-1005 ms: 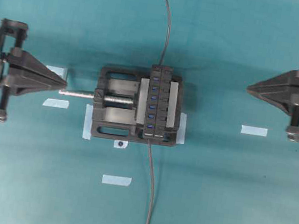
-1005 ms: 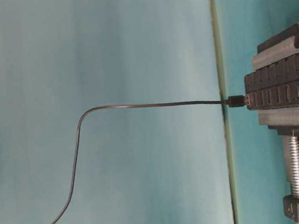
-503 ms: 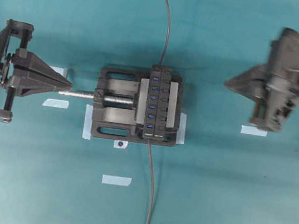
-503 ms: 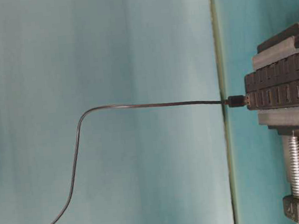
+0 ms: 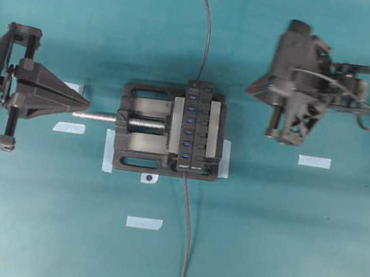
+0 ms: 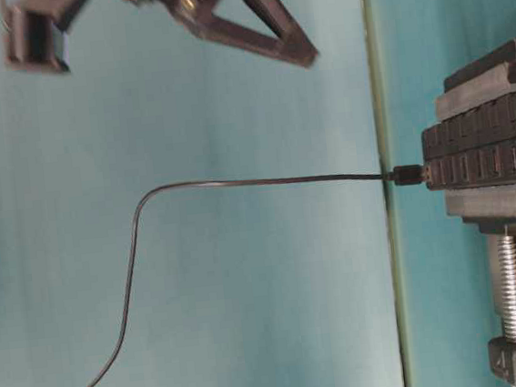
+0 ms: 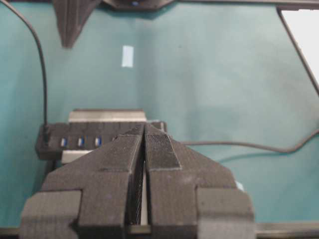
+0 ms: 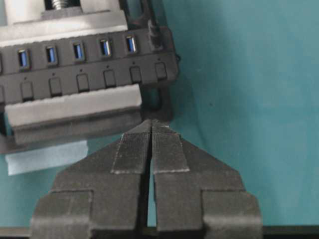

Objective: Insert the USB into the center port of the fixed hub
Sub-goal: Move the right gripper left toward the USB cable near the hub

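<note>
The fixed hub (image 5: 199,128) is a black strip with a row of blue slots, clamped in a black vise (image 5: 146,127). Its center port (image 5: 189,132) holds nothing. The USB (image 6: 410,175), a small black plug on a thin dark cable (image 5: 206,37), sits against the hub's far end; I cannot tell how deep it goes in. My left gripper (image 5: 85,104) is shut and holds nothing, its tip by the end of the vise screw (image 5: 98,116). My right gripper (image 5: 249,91) is shut and holds nothing, hovering right of the hub's far end (image 8: 151,122).
The hub's thicker grey cord (image 5: 186,236) runs from its near end to the front edge. Pale tape strips lie on the teal table at the right (image 5: 314,161), front (image 5: 144,223) and left (image 5: 68,127). Tape also holds the vise base (image 5: 108,151).
My right arm has swung in from the right edge toward the hub's far end and now shows in the table-level view. The left arm, cables and hub stay put.
</note>
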You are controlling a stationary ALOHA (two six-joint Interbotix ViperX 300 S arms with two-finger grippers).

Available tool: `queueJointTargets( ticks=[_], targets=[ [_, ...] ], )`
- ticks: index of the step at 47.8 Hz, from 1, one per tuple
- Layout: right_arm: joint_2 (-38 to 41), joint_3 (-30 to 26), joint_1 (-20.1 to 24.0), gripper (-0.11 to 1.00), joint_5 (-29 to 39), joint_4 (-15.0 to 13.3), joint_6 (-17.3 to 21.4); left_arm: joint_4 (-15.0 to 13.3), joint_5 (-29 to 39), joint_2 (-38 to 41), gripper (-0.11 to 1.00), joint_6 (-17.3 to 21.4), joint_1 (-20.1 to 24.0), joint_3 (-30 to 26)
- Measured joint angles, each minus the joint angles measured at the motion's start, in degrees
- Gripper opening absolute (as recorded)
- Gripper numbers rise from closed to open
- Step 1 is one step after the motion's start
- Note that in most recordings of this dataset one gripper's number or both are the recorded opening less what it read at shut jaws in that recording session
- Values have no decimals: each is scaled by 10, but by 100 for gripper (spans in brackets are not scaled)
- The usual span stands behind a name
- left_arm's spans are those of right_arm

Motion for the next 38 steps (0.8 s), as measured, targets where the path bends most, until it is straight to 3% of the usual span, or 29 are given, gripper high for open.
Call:
queueJointTargets(
  ticks=[9, 26, 38],
  targets=[
    [48, -25, -4, 1, -6, -3, 0, -1, 0, 0, 0, 0, 0, 0],
    [103, -74, -8, 3, -11, -36, 0, 0, -1, 0, 0, 0, 1, 0],
    [121, -82, -10, 14, -14, -36, 0, 0, 0, 0, 0, 0, 0, 0]
  ],
)
